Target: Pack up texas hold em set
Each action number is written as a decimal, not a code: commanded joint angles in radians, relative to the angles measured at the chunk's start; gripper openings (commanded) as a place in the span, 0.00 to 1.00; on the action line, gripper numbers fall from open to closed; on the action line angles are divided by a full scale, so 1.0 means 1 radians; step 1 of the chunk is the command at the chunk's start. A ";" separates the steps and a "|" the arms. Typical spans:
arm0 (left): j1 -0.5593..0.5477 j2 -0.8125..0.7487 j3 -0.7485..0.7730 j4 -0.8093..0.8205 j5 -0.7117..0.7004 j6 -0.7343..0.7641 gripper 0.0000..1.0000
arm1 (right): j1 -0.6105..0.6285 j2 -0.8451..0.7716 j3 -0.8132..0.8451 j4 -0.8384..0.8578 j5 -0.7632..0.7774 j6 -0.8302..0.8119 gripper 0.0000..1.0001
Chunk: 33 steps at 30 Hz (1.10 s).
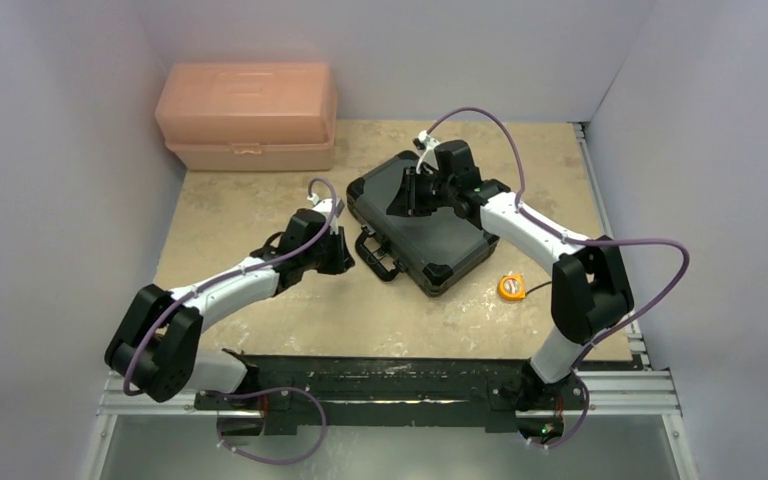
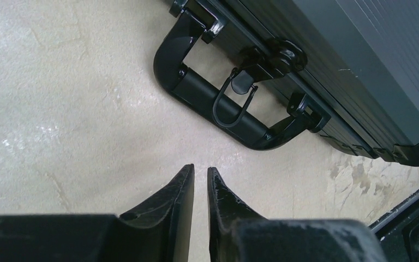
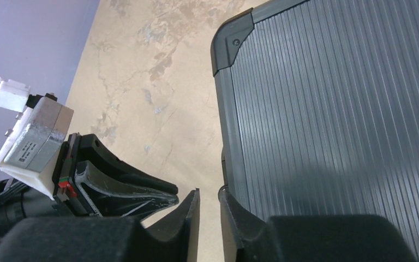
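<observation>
Black case (image 1: 430,235) of the hold em set: lid closed, lying flat and skewed near the middle of the bench (image 1: 260,210). Its handle (image 2: 218,106) is folded out onto the bench surface on the side facing the left arm. No chips, cards, buttons or dice visible in any view.

Left hand (image 2: 201,173): low over the bare bench, just short of the handle, not touching it. Fingers almost together with only a thin slit between them; nothing held.

Right hand (image 3: 208,199): at the left edge of the ribbed lid, near the far corner of the case. Fingers drawn nearly closed, bench showing through the narrow gap; nothing held. Contact between one finger and the case edge cannot be told.

Salmon-pink box (image 1: 248,115): far-left corner, well apart from the case. Orange tape measure (image 1: 511,287): on the bench just beside the near right corner of the case.
</observation>
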 commanded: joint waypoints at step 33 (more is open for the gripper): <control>0.004 0.246 0.104 0.135 0.096 -0.021 0.00 | 0.006 0.125 -0.085 0.060 0.109 0.000 0.00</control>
